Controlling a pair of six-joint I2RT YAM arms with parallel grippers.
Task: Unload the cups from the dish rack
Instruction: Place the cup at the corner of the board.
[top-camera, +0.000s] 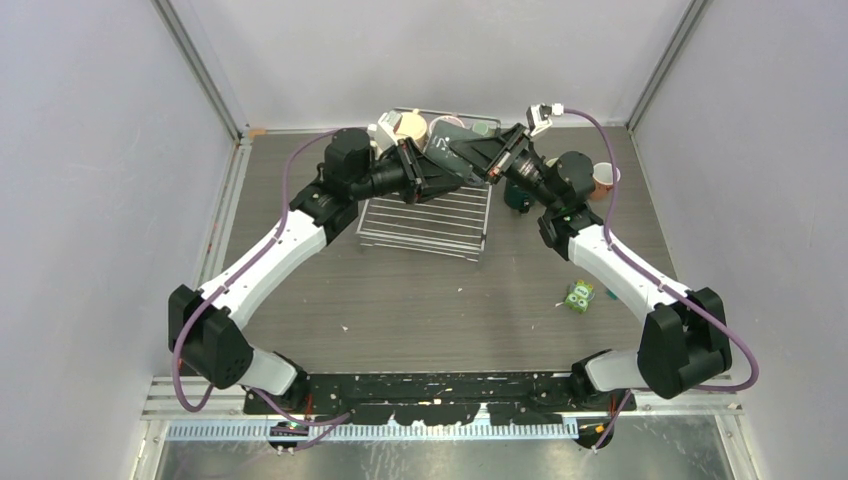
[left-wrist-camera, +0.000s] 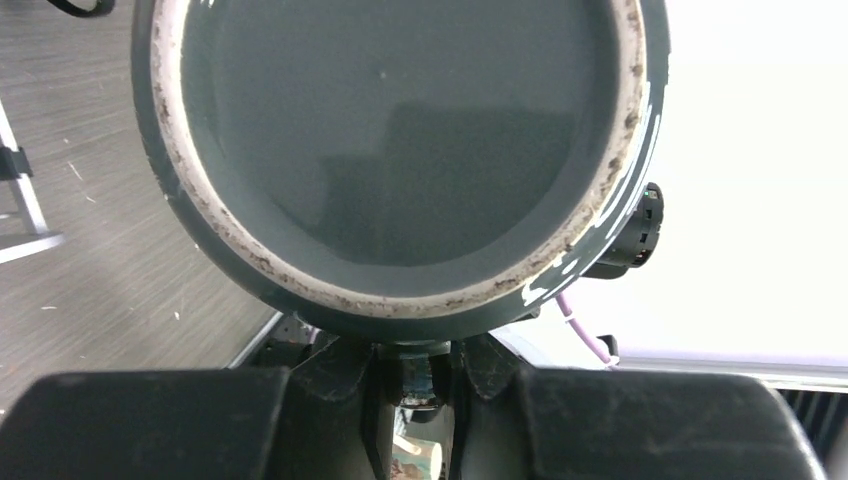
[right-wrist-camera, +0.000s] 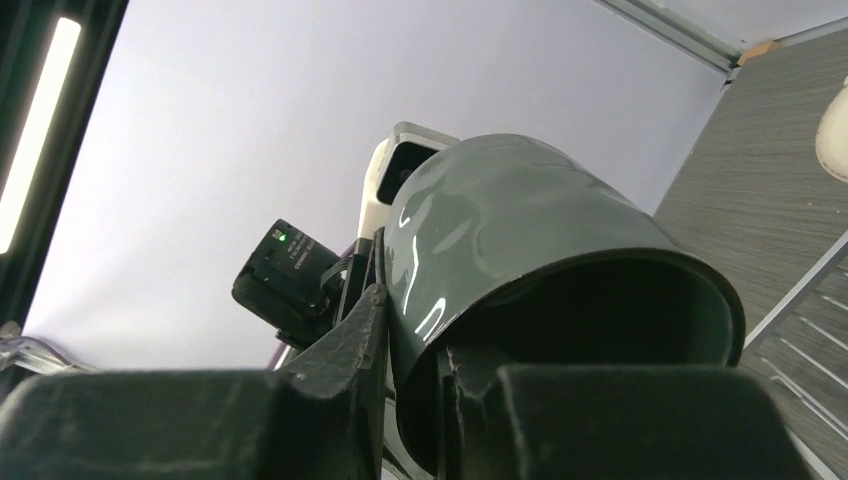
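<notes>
A dark teal cup (top-camera: 446, 138) hangs in the air over the back of the dish rack (top-camera: 425, 228), held from both sides. My left gripper (top-camera: 432, 160) is shut on its handle; the left wrist view shows the cup's round base (left-wrist-camera: 400, 140) just beyond that gripper (left-wrist-camera: 425, 365). My right gripper (top-camera: 470, 152) pinches the cup's wall (right-wrist-camera: 520, 230), with one finger (right-wrist-camera: 350, 335) outside and the other inside the mouth; in its own view the gripper (right-wrist-camera: 412, 350) sits at the rim. A cream cup (top-camera: 411, 126) and a pale green cup (top-camera: 481, 128) stand at the rack's far end.
A salmon cup (top-camera: 605, 178) and another dark cup (top-camera: 518, 198) stand on the table right of the rack. A small green toy block (top-camera: 578, 296) lies near the right arm. Walls enclose the table on the left, right and back.
</notes>
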